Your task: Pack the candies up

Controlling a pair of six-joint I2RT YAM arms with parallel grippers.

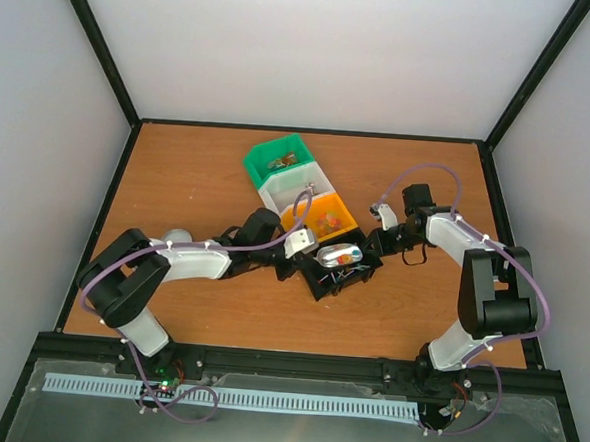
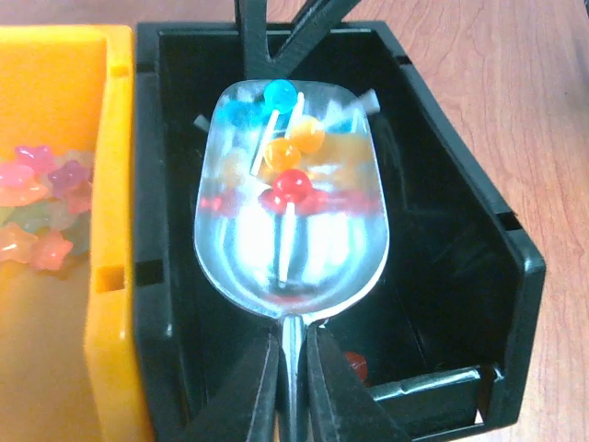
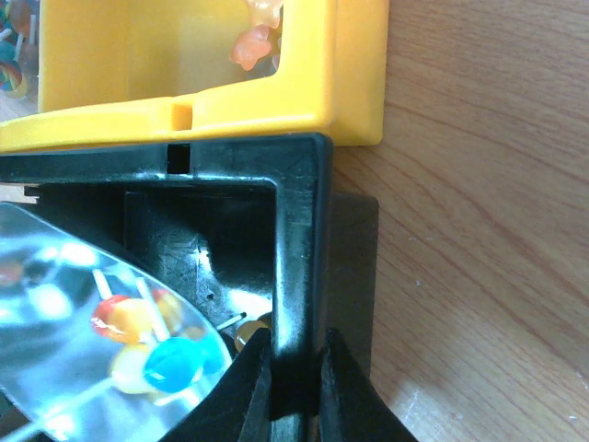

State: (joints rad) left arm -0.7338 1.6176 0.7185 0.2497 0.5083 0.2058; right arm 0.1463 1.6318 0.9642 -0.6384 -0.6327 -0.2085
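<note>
My left gripper (image 2: 293, 368) is shut on the handle of a shiny metal scoop (image 2: 290, 249), held over the black bin (image 2: 460, 184). The scoop carries a few round candies on white sticks (image 2: 292, 184), blue, orange and red. One red candy (image 2: 354, 366) lies on the bin floor. My right gripper (image 3: 293, 378) is shut on the black bin's right wall (image 3: 299, 230), with the scoop (image 3: 55, 304) and its candies (image 3: 170, 364) just to its left. In the top view the scoop (image 1: 339, 254) sits between the left gripper (image 1: 308, 247) and the right gripper (image 1: 379, 236).
An orange bin (image 1: 320, 215) with star-shaped sweets (image 2: 37, 212) touches the black bin's far side. A white bin (image 1: 287, 188) and a green bin (image 1: 276, 160) continue the row beyond it. A small pale round object (image 1: 177, 236) sits by the left arm.
</note>
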